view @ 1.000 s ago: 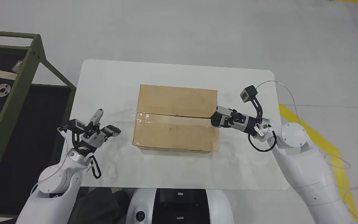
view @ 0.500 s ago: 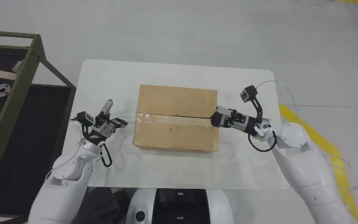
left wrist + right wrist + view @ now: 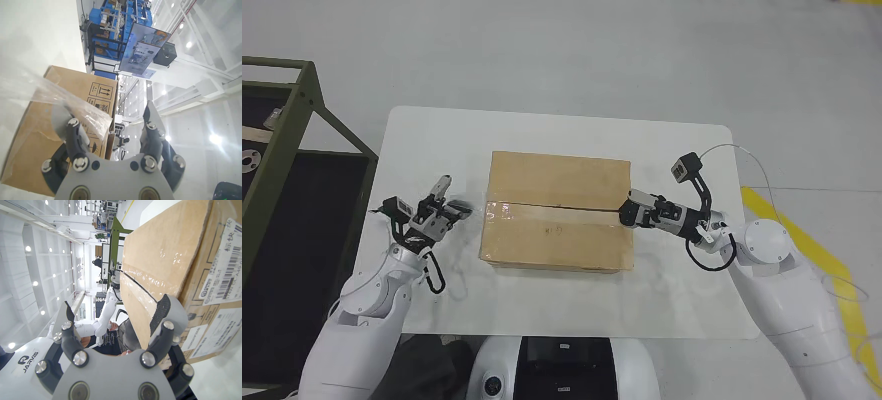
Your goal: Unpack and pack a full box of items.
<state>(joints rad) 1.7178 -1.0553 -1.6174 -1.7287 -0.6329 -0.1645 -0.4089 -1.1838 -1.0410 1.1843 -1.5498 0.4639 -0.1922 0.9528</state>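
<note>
A closed cardboard box sits mid-table, its two top flaps meeting at a seam with glossy clear tape along it. My left gripper is open just off the box's left end. In the left wrist view the box is close ahead, and a loose strip of clear tape lies across one finger. My right gripper is open at the box's right end, level with the seam. In the right wrist view one finger rests at the top edge of the box.
A green metal cart stands off the table's left side. The white table has bare room all around the box. Shipping labels cover the box's right end face. A yellow floor line runs at the right.
My left gripper has moved up and to the right, closer to the box's left end. The right arm and the box have stayed still.
</note>
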